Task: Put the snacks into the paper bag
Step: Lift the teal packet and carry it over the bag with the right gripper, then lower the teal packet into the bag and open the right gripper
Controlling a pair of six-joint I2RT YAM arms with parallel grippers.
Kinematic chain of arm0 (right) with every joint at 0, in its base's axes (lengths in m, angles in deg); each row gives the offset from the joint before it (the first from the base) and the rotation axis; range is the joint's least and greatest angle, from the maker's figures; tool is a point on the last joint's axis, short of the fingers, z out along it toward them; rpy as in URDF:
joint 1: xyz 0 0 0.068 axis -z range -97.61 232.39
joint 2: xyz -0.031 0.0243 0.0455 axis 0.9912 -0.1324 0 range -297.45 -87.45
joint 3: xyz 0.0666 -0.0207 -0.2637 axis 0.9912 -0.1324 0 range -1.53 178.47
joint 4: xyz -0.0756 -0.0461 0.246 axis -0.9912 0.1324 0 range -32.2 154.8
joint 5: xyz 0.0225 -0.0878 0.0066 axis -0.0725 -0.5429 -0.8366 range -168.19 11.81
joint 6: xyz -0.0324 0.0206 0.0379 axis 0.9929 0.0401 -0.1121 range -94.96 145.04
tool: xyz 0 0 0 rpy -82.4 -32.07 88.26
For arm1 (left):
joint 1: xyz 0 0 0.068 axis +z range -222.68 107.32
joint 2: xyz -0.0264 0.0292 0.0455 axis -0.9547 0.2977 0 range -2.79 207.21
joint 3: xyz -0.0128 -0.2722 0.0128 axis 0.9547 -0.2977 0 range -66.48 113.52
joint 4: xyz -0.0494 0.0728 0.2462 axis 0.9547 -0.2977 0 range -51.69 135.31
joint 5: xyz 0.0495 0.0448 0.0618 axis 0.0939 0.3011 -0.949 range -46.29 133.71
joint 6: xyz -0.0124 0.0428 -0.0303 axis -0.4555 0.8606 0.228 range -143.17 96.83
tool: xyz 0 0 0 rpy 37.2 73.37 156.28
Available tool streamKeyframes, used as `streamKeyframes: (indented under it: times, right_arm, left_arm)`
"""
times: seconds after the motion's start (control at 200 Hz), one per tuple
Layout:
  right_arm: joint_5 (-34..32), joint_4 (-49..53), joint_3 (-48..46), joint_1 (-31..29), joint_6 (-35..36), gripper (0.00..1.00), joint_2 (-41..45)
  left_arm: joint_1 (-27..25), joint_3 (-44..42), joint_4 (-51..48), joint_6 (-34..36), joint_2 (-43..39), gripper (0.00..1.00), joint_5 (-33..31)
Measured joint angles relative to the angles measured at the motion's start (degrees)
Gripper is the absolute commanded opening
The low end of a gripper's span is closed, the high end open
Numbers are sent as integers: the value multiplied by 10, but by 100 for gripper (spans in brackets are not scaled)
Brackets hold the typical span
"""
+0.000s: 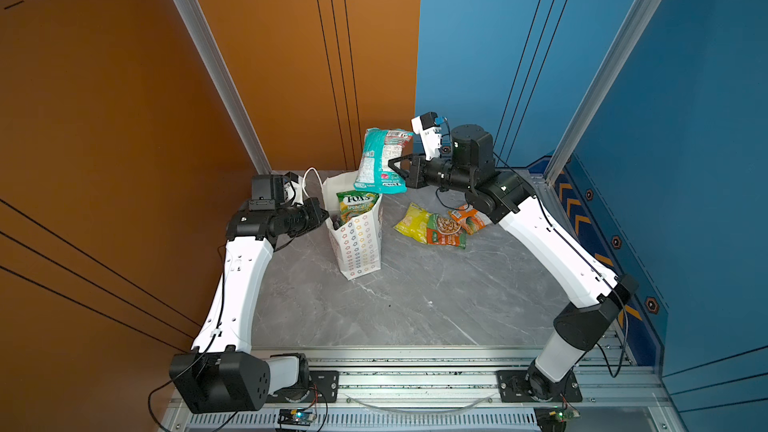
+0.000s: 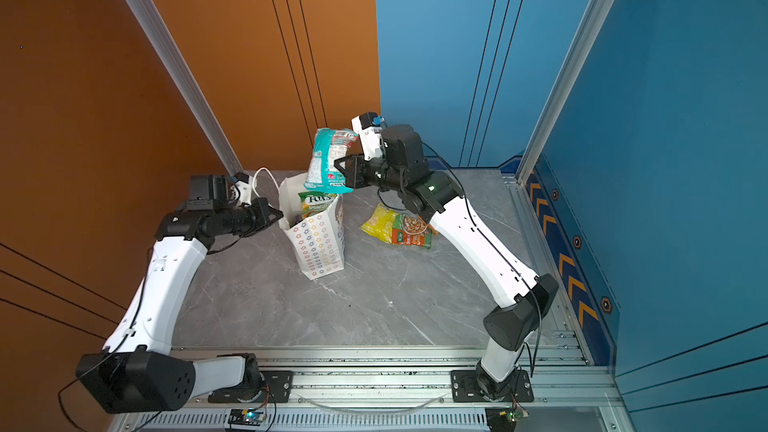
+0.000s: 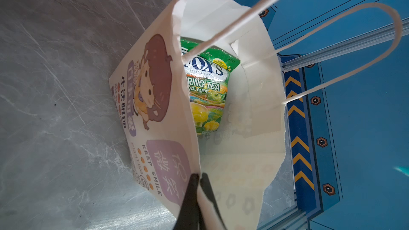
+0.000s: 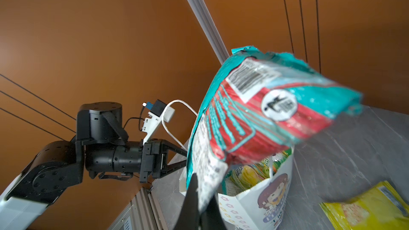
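Note:
The white paper bag [image 1: 359, 243] [image 2: 320, 247] stands upright on the grey table. My left gripper [image 1: 326, 215] [image 3: 199, 176] is shut on its rim, one finger inside and one outside. A green FOX'S packet [image 1: 355, 203] [image 3: 208, 85] stands in the bag with its top below the rim. Just above the bag's mouth, my right gripper [image 1: 392, 164] [image 4: 202, 186] is shut on the right edge of a teal and red packet [image 1: 380, 160] [image 4: 254, 118]. To the right of the bag, a yellow packet [image 1: 411, 222], a green-orange packet [image 1: 446, 232] and an orange packet [image 1: 469, 218] lie on the table.
One white cord handle [image 1: 309, 178] of the bag arches toward the left arm. An orange wall stands behind on the left and a blue wall [image 1: 623, 118] on the right. A metal rail [image 1: 415, 367] carrying both arm bases runs along the table's front edge.

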Motion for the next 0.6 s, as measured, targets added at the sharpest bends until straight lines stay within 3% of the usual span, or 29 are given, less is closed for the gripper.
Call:
streamKeyframes:
  times: [0.34, 0.601]
  right_arm:
    - [27, 40, 192, -9, 10, 0, -150]
    - [41, 72, 231, -12, 17, 0, -249]
  left_arm:
    - [0, 0, 0, 0, 0, 0, 0]
    - [0, 0, 0, 0, 0, 0, 0]
